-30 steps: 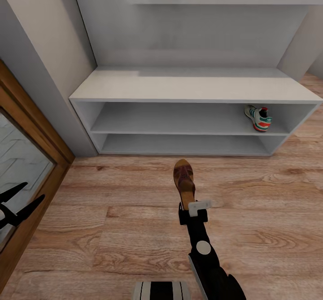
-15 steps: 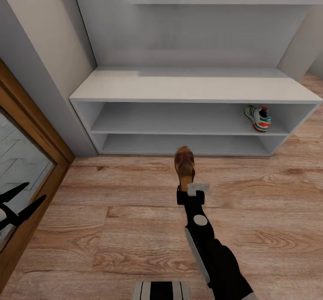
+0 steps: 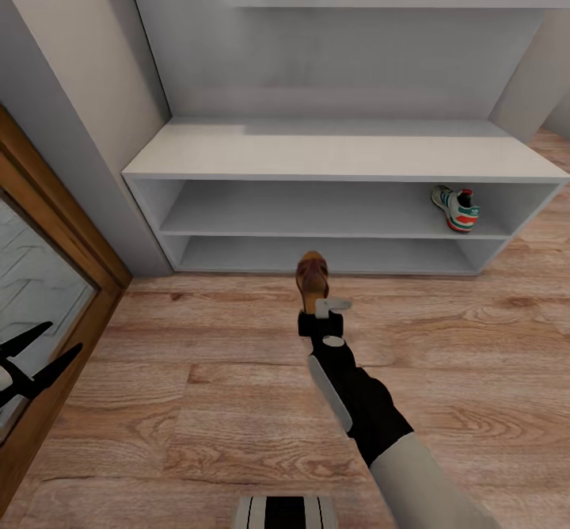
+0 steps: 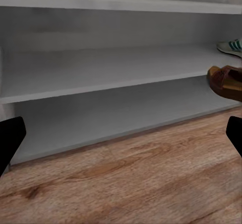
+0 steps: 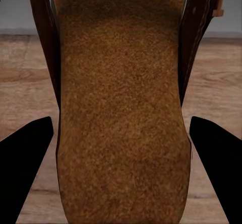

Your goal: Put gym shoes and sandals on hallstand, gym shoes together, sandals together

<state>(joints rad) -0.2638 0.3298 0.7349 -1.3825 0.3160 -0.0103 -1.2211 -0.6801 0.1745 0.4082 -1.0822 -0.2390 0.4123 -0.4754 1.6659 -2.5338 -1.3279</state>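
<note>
Right tool (image 3: 320,317) grips a sandal (image 3: 312,279) by its heel end, toe pointing ahead toward the hallstand (image 3: 340,153), held above the corridor floor (image 3: 198,386). Judging by looks, the sandal is light, its sole stiff and faintly grippy, so a hold across the sole edges near the heel seems sound. One gym shoe (image 3: 456,208) sits on the upper shelf, ahead and rightward. Left tool (image 3: 36,361) hangs with fingers spread, holding nothing.
</note>
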